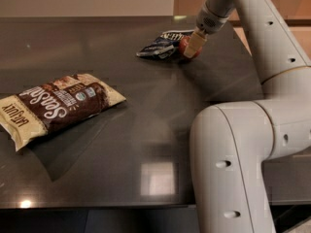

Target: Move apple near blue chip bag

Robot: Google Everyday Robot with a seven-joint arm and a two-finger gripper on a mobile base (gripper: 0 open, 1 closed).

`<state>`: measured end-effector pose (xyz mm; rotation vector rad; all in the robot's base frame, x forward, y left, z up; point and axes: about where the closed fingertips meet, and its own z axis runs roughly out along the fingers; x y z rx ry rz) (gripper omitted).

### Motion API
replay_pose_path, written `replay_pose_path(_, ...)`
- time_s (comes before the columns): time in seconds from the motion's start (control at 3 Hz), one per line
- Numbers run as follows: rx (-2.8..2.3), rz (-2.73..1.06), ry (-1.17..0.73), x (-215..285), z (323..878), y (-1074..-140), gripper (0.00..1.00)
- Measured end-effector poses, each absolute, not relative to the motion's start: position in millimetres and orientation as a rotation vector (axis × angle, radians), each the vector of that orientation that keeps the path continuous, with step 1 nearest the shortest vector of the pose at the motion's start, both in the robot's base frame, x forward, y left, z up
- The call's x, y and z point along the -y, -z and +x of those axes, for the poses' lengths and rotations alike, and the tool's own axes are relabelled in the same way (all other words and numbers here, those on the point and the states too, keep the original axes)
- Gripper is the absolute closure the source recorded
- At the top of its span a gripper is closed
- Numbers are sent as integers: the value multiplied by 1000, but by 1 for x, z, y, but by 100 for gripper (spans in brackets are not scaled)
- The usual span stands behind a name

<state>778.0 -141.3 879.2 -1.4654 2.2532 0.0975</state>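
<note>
- The gripper [194, 43] hangs over the far right part of the dark table [146, 130], directly against the apple [183, 46]. I cannot tell whether it grasps the apple or has released it.
- The apple sits just beside the blue chip bag [159, 44], at its right end, so I judge the placing nearly done.
- To finish well, release gently and lift straight up, so that the apple does not roll.
- The apple is small, round and red, partly hidden by the gripper.

The white arm [243, 144] stretches far forward, claw [190, 51] angled down at its end.
</note>
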Motion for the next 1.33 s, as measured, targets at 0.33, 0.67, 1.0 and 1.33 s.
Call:
replay_pose_path(0.33,-2244,-1460,-96,138,783,-877,36)
replay_pose_path(0.67,-2239,-1456,-95,136,787,-874,12)
replay_pose_path(1.0,-2234,-1454,-94,134,790,-871,0)
replay_pose_path(1.33,-2234,-1454,-94,134,790,-871,0)
